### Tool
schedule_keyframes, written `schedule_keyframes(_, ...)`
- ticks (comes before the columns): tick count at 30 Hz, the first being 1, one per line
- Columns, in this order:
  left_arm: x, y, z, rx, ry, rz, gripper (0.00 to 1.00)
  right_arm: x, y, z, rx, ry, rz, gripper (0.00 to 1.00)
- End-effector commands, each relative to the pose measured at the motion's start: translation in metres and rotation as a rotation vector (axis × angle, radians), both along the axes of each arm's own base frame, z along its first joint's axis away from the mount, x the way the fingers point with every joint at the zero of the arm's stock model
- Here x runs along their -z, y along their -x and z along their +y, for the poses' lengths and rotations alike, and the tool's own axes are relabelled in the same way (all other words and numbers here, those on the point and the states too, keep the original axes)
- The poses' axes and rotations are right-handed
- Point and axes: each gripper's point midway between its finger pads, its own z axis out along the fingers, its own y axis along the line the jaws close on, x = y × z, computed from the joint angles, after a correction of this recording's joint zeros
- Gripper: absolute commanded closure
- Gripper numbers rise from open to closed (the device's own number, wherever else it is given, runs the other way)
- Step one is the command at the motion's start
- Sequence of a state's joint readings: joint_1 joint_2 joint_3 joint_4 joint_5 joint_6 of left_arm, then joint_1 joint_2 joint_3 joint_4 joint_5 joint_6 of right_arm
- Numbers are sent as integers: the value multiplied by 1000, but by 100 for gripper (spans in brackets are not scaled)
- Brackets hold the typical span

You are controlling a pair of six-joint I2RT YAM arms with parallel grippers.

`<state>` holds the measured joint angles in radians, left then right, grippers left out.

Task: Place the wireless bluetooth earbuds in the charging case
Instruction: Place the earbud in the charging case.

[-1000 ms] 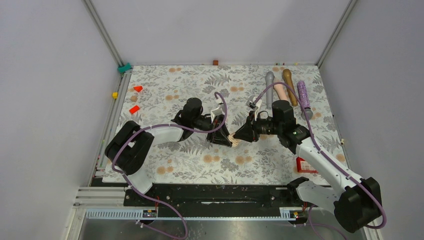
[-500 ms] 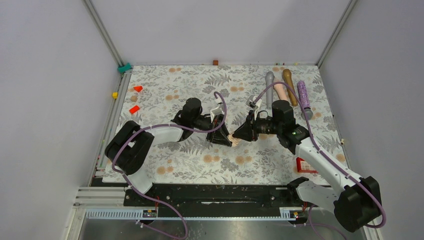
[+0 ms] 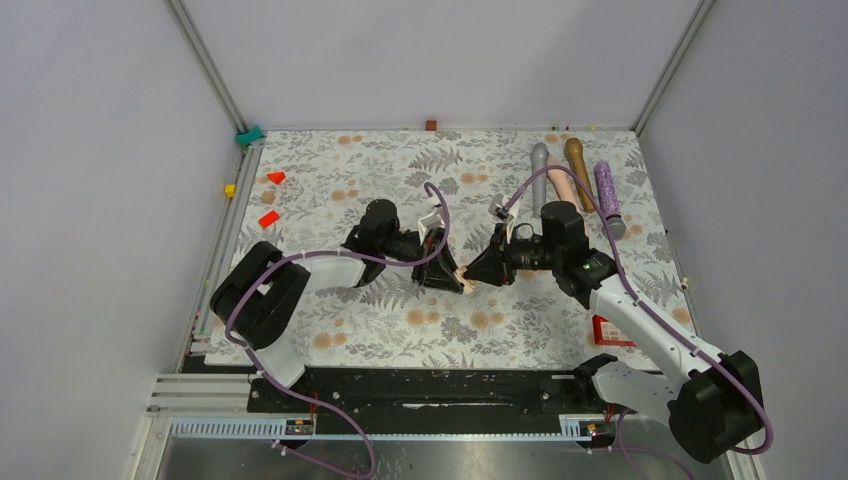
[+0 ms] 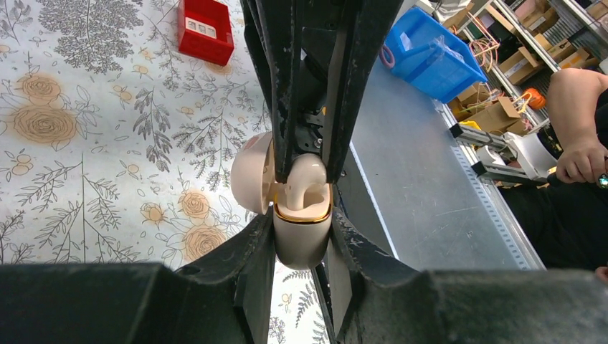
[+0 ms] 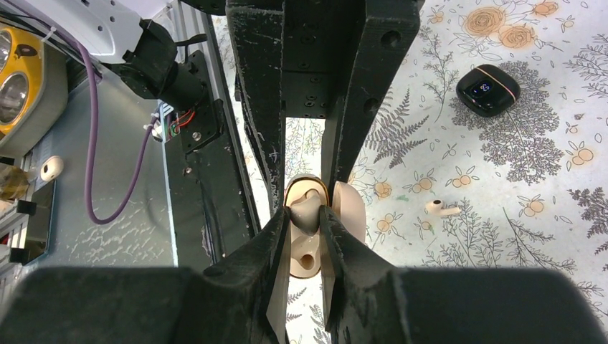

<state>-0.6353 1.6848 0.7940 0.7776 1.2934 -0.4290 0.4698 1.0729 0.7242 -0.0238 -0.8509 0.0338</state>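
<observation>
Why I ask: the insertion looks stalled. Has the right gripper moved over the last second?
Yes, slightly: the right gripper has crept left, away from the red box, toward the left gripper.

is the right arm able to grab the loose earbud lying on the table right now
Probably not yet: the right tool is shut on the other earbud at the charging case. The loose earbud itself lies unobstructed.

Overhead view, wrist close-ups sharing charging case (image 4: pixel 302 236)

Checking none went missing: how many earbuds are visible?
2. One earbud is pinched in the right gripper at the open charging case; the other earbud lies loose on the floral mat.
</observation>
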Motion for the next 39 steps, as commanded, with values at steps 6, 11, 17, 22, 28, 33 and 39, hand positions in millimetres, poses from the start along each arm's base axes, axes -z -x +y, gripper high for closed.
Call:
schedule_keyframes(6, -20, 4, -2, 53, 87, -109, 100, -6, -2, 2, 1, 1, -25, 76)
schedule_keyframes(11, -19, 4, -1, 52, 78, -107, 100, -11, 1, 1, -11, -2, -31, 61)
schedule_keyframes(17, -18, 4, 0, 52, 77, -116, 100, -38, 9, -1, -53, -9, -86, 52)
schedule_keyframes(22, -16, 1, 2, 46, 74, -132, 100, -80, 28, -3, -152, -42, -168, 48)
schedule_keyframes(28, -30, -13, 16, -7, 99, -220, 100, -116, 24, -15, -114, 8, -313, 38)
schedule_keyframes(33, -30, -26, 36, -69, 3, -369, 100, -119, 5, -22, 21, 47, -304, 1)
schedule_keyframes(39, -60, -41, 64, -150, 9, -516, 100, -84, -29, -28, 101, 153, -364, 0)
